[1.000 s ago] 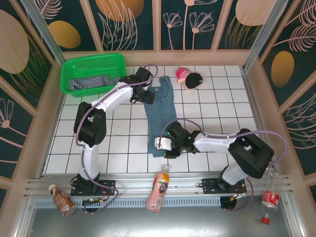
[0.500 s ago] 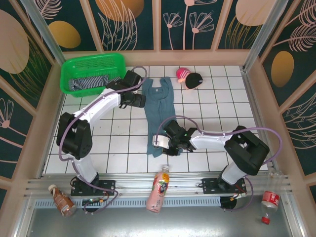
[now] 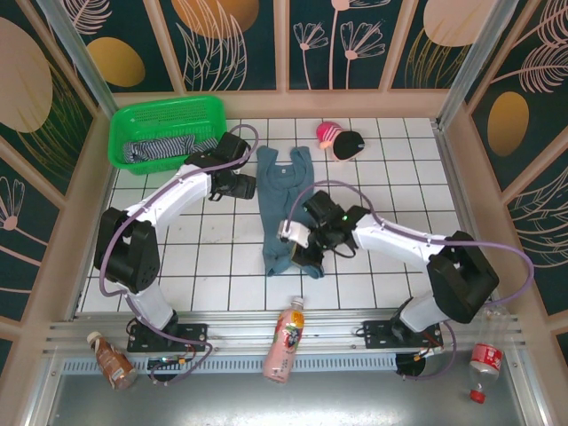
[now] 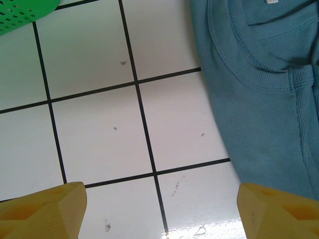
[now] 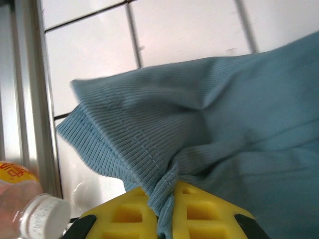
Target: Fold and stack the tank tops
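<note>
Blue-grey tank top (image 3: pixel 282 200), centre frame, was pinched at its hem by the right gripper (image 5: pixel 169 194); left gripper (image 4: pixel 159 209) gaped empty, apparently beside it.

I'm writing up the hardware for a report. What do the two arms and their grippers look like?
The left arm and right arm match: white shells on the links, black joints and bases, and a thin lilac cable looping alongside each. The left gripper has blocky yellow fingers; the right gripper has yellow ones too, moulded with square recesses.
</note>
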`<state>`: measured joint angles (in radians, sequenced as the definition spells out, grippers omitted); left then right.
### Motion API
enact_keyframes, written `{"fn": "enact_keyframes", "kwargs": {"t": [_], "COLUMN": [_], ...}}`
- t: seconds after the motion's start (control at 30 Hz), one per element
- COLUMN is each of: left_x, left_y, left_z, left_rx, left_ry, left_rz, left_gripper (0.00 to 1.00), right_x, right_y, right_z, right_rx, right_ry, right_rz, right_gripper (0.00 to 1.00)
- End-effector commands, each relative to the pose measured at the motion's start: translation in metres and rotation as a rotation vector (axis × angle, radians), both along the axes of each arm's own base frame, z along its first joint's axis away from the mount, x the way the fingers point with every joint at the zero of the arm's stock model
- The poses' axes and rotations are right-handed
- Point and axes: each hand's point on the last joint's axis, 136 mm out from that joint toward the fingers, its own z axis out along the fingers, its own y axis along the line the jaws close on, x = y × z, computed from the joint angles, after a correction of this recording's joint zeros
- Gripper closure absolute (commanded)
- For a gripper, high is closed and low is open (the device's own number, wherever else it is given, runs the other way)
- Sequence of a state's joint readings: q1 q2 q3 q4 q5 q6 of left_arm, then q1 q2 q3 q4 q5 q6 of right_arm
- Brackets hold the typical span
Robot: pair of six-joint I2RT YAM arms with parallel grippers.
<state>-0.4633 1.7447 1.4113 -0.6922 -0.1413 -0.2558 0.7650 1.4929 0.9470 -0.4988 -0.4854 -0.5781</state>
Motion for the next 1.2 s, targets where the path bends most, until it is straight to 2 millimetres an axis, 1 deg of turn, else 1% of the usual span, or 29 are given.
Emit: {"fn": "enact_keyframes", "kwargs": {"t": [0.0,0.13,0.17,0.23,0.3,0.4,0.43,0.6,0.63,0.77,0.87,0.97,1.07,1.17], "left_x": [0.001,0.003,0.003,0.003,0.002,0.0,-0.001,-0.006,-0.007,-0.012,-0.016,-0.021,-0.027,-0.035], "left_y": [0.008,0.009,0.01,0.011,0.013,0.015,0.016,0.02,0.021,0.02,0.016,0.008,-0.002,-0.013], "left_z": [0.012,0.017,0.019,0.02,0.018,0.014,0.023,0.024,0.022,0.02,0.016,0.009,0.002,-0.003], "left_rx": [0.008,0.01,0.011,0.017,0.021,0.023,0.012,0.009,0.011,-0.004,-0.038,-0.084,-0.155,-0.233], "left_ry": [-0.022,-0.03,-0.031,-0.03,-0.023,-0.011,-0.03,-0.029,-0.025,-0.012,0.003,0.031,0.059,0.092], "left_rz": [0.027,0.027,0.026,0.026,0.029,0.029,0.029,0.04,0.042,0.042,0.036,0.03,0.022,0.016], "left_gripper": [0.21,0.21,0.2,0.2,0.2,0.2,0.2,0.2,0.2,0.2,0.2,0.21,0.21,0.22], "right_x": [0.019,0.059,0.064,0.083,0.101,0.121,0.127,0.146,0.158,0.169,0.177,0.189,0.201,0.211], "right_y": [-0.002,0.004,0.005,0.006,0.006,0.01,0.012,0.026,0.018,0.021,0.024,0.025,0.028,0.025], "right_z": [0.012,0.019,0.016,0.014,0.015,0.017,0.017,0.016,0.015,0.003,-0.006,-0.012,-0.015,-0.024], "right_rx": [0.02,0.039,0.028,0.015,0.018,0.032,0.037,0.049,0.051,0.038,0.034,0.028,0.034,0.012], "right_ry": [0.055,0.035,0.039,0.011,-0.015,-0.034,-0.035,-0.032,-0.029,-0.017,-0.024,-0.072,-0.089,-0.102], "right_rz": [0.014,-0.012,-0.011,-0.02,-0.035,-0.035,-0.038,-0.02,-0.045,-0.047,-0.048,-0.062,-0.067,-0.087], "right_gripper": [0.91,0.9,0.9,0.9,0.9,0.9,0.9,0.91,0.91,0.9,0.89,0.87,0.85,0.82]}}
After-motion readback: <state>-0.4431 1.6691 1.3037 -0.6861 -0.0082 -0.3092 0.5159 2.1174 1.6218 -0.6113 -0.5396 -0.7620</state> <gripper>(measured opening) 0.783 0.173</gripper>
